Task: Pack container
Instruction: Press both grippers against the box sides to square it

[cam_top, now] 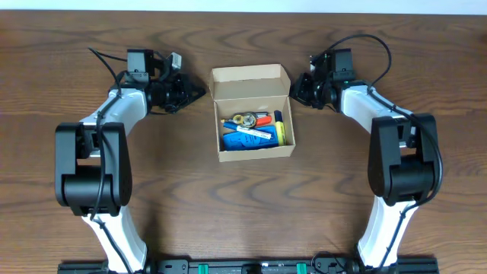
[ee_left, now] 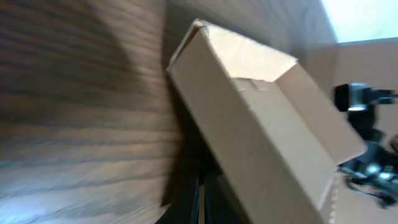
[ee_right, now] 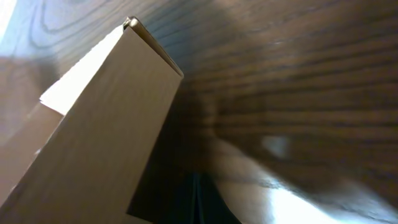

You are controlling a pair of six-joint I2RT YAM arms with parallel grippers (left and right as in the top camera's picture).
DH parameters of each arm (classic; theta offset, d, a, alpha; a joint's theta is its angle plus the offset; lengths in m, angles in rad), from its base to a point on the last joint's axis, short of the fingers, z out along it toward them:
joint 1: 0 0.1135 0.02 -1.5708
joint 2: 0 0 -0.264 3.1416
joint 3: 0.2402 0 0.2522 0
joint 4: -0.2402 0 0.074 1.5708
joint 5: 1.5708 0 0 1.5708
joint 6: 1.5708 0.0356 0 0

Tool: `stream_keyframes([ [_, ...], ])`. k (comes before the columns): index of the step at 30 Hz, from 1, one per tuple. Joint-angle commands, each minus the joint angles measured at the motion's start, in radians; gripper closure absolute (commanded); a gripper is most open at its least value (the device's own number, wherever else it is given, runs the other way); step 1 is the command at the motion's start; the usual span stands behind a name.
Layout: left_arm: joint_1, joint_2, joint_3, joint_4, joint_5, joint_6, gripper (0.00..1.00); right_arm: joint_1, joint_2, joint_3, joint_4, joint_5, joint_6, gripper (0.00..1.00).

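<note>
Two arms flank one filled box, lid up

One container [cam_top: 255, 152] sits in the middle of the surface [cam_top: 243, 221], squarely between the arms, and its lid flap [cam_top: 249, 74] stands open on the far side. We read that as the reason for the stance. The left end effector [cam_top: 199, 94] is just beside the box's far-left corner and the right end effector [cam_top: 295, 88] just beside the far-right corner. That puts one on each side of the hinge line, where a flap would be pushed down. Whether either one touches the cardboard, we cannot tell from above.

Down at the wrists, both cameras are filled with wood-grain tabletop and cardboard. The left view looks along the container [ee_left: 261, 149] from its left, with the pale inside of the flap showing. The right view shows the container [ee_right: 93, 143] as a tall side panel. Only a dark sliver shows at the bottom of each wrist picture. The right pair of fingers is pressed together, but we cannot say whether the left pair is spread or pressed together. Neither is seen carrying anything.

Now the count. Inside we see:
- one yellow marker [cam_top: 279, 129] along the right wall
- one orange marker [cam_top: 262, 119]
- one blue bundle [cam_top: 237, 142] with one white pen [cam_top: 255, 132] across it
- one small ring-shaped thing [cam_top: 245, 118]

Anything beneath is hidden. Nothing loose lies on the surface, so we judge the filling done and the closing next.
</note>
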Motion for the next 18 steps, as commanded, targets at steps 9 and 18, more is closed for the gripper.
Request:
stream_keyframes([
  [9, -0.052, 0.024, 0.015, 0.093, 0.110, -0.119, 0.94, 0.010, 0.023, -0.002, 0.068, -0.090, 0.072, 0.99],
  [18, -0.057, 0.024, 0.015, 0.076, 0.107, -0.119, 0.95, 0.010, 0.023, -0.002, 0.129, -0.167, 0.071, 0.99],
])
